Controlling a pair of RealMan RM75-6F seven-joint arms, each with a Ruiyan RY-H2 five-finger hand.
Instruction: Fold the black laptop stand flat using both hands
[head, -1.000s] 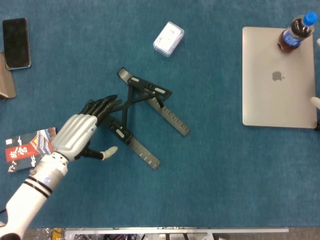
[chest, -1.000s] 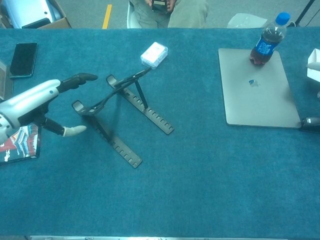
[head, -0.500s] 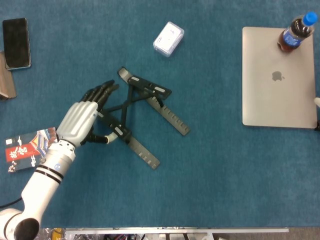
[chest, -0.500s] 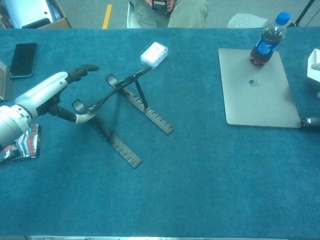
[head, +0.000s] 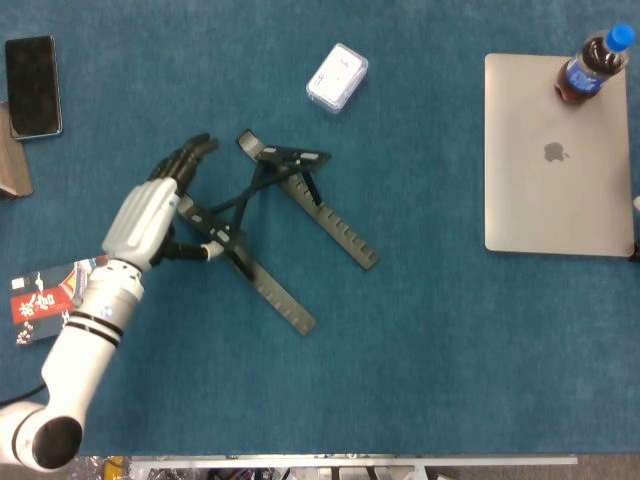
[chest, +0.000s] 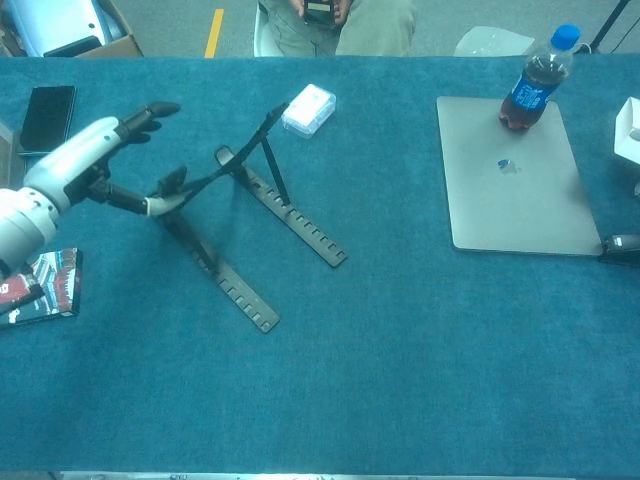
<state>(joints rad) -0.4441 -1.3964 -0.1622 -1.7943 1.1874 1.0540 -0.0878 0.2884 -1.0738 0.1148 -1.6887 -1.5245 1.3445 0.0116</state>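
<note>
Left hand (head: 150, 222) sits at center-left, thumb hooked on the near leg of the black laptop stand (head: 285, 215), other fingers stretched out. Stand's still propped open mid-frame on the blue table (head: 420, 380). Laptop (head: 555, 170) far right; right hand isn't visible.
</note>
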